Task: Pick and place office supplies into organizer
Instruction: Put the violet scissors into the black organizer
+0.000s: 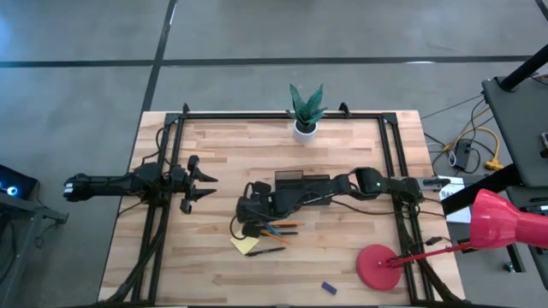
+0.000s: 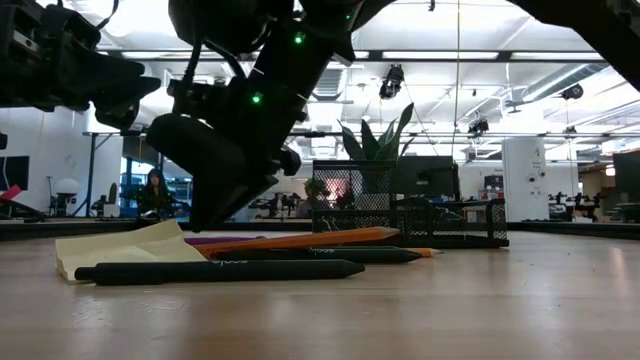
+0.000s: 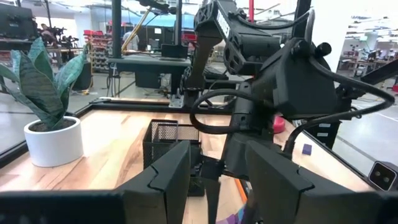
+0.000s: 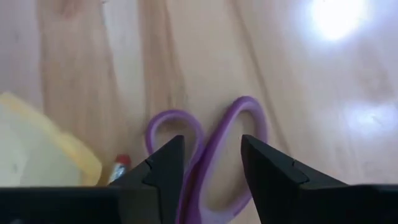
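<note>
Nearest the low camera, on the wooden table (image 2: 480, 310): a black pen (image 2: 220, 271) lying lengthwise, a yellow sticky-note pad (image 2: 115, 250) just behind its left end, then an orange pen (image 2: 300, 240) and a second dark pen (image 2: 345, 256) beyond it.

Right gripper (image 4: 211, 163) down over this cluster, fingers apart, straddling the purple scissors (image 4: 214, 149) handle loops; whether the fingers touch the handle cannot be told. Pad corner shows beside the scissors in the right wrist view. From above, the right arm reaches in from the table's right side, gripper (image 1: 250, 210) low at table centre, pens and pad just in front of it.

Black mesh organizer (image 1: 300, 184) behind the cluster, near mid-table, partly covered by the arm.

Left gripper (image 1: 201, 184) waits well to the left, fingers apart, holding nothing.

Small blue block (image 1: 328, 287) lies alone near the front edge, close to the red lamp base (image 1: 381, 267).

Potted plant (image 1: 306, 111) at the far edge.
</note>
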`<state>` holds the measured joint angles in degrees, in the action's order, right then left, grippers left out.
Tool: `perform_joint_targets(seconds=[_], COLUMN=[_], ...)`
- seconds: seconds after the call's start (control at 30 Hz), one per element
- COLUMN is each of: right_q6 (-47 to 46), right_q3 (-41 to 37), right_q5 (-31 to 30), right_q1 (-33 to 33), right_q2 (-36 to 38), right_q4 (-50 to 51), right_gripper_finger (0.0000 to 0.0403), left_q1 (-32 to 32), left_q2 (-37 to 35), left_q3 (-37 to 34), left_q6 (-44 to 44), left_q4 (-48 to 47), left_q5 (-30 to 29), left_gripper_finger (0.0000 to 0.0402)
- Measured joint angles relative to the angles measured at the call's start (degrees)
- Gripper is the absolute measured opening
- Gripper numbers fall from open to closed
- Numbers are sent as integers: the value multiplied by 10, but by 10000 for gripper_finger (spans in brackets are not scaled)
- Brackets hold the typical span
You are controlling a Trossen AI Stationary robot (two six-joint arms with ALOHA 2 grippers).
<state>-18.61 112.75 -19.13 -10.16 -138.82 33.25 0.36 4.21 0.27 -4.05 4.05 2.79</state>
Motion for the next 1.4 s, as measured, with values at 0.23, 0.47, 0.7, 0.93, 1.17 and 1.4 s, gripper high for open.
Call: perform_joint_targets(seconds=[0.23, 0.47, 0.7, 0.93, 1.17, 1.4], right_q6=[-9, -9, -9, -15, -52, -45], right_q3=[1, -9, -26, -32, -33, -34], right_q5=[-19, 14, 12, 24, 97, 98], right_q1=[-1, -1, 0, 10, 19, 19], right_q2=[0, -1, 0, 1, 1, 1], right_q4=[6, 5, 0, 4, 15, 26], right_gripper_finger=[129, 119, 132, 124, 91, 81], left_q1=[0, 0, 0, 0, 0, 0], left_q2=[0, 0, 0, 0, 0, -1], left_q3=[0, 0, 0, 0, 0, 0], left_q6=[0, 0, 0, 0, 0, 0], left_q4=[0, 0, 0, 0, 0, 0], left_q5=[0, 0, 0, 0, 0, 0], left_gripper_finger=[141, 141, 141, 141, 141, 141])
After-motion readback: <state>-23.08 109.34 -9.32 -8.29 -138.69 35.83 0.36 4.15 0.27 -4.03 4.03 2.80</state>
